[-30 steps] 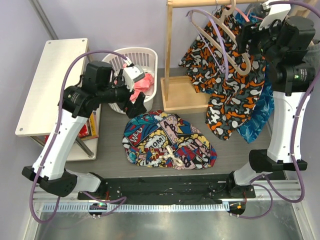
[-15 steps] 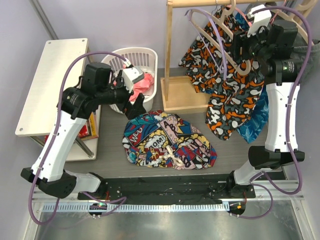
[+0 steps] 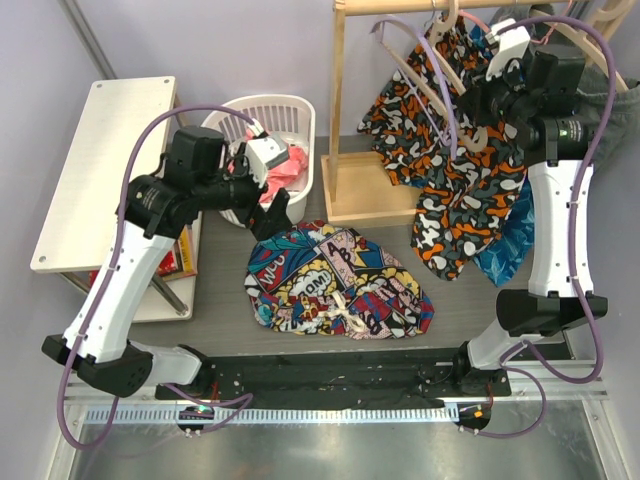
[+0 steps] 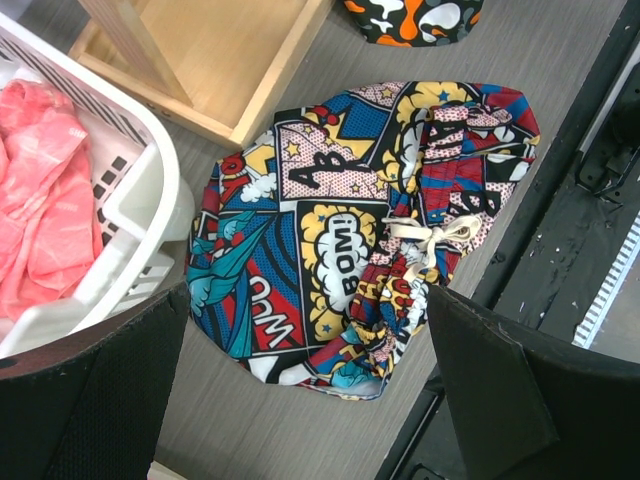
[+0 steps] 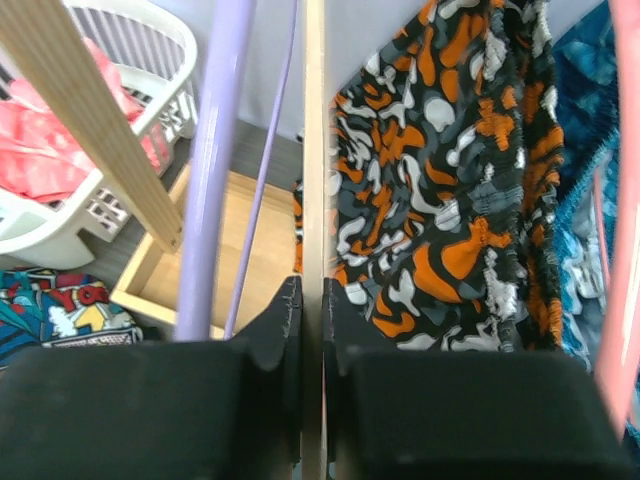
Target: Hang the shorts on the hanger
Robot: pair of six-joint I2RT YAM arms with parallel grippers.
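The shorts, in a comic-book print with a white drawstring, lie crumpled on the grey table between the arms. My left gripper hovers above their far left edge. In the left wrist view it is wide open and holds nothing, with the shorts below it. The beige wooden hanger hangs on the rack's rail at the back right. My right gripper is up at it. In the right wrist view the fingers are shut on the hanger's thin wooden edge.
A white laundry basket holding a pink cloth stands behind the left gripper. The wooden rack base sits beside it. An orange-black-white garment, a lilac hanger and a pink hanger crowd the rail. A white shelf stands at the left.
My right gripper has moved left and down to the wooden hanger and closed on it. The left arm and the shorts have stayed put.
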